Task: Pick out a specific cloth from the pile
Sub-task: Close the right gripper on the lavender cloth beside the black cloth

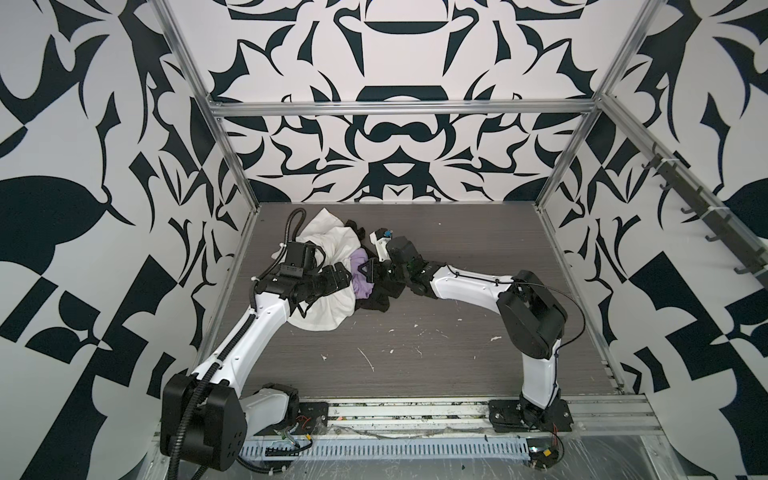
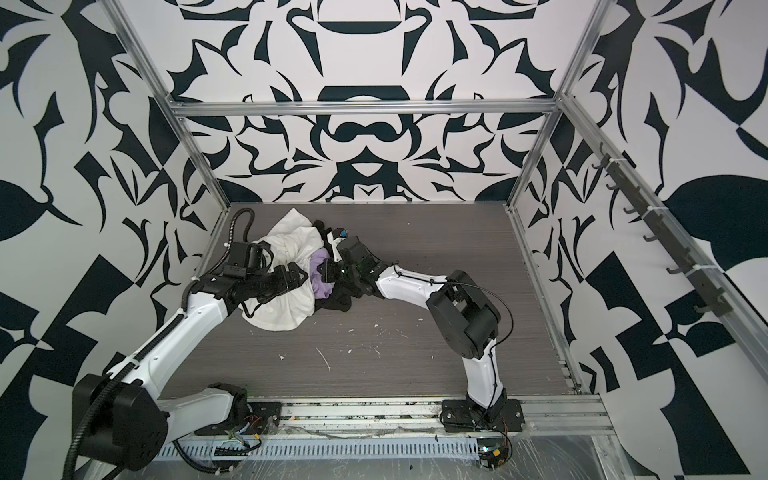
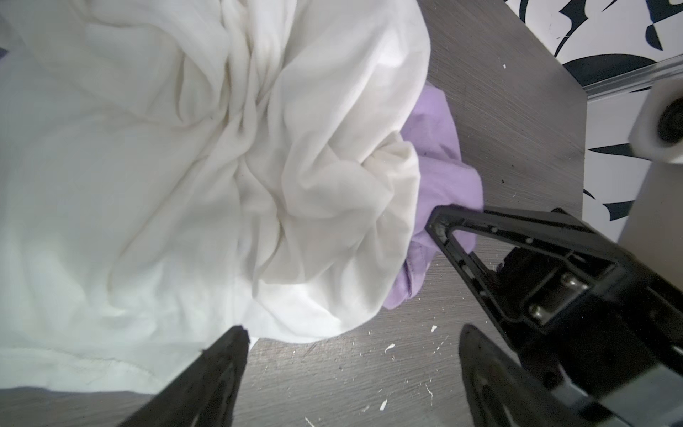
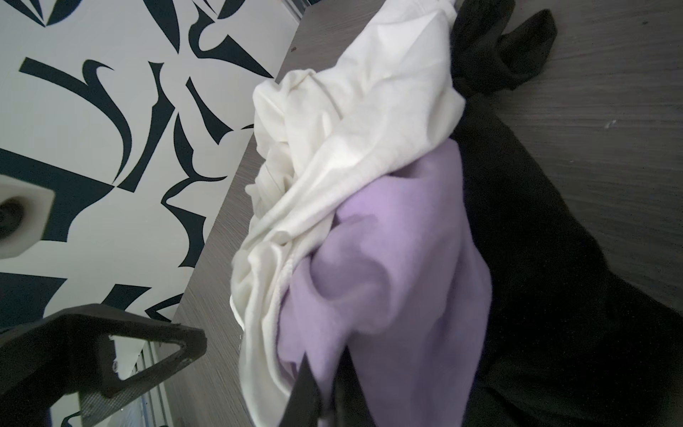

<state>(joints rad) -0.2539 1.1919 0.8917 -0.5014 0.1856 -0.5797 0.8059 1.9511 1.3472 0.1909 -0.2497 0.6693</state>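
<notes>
The pile [image 1: 332,266] [image 2: 291,266] lies at the table's back left. A large white cloth [image 1: 328,245] [image 3: 184,166] [image 4: 351,111] covers most of it, and a black cloth [image 1: 374,301] [image 4: 554,295] sits on its right side. The lavender cloth [image 1: 360,284] [image 2: 322,286] [image 3: 441,173] [image 4: 399,258] shows between the white and the black. My right gripper [image 1: 369,272] [image 4: 325,355] is shut, pinching a fold of the lavender cloth. My left gripper [image 1: 343,278] [image 3: 353,329] stands open at the white cloth's edge, with only bare table between its fingers.
The grey wood table [image 1: 457,332] carries small white flecks [image 1: 370,361] toward the front. Patterned walls and aluminium posts [image 1: 232,166] enclose it closely on the left and at the back. A rail of hooks [image 1: 706,224] runs along the right wall.
</notes>
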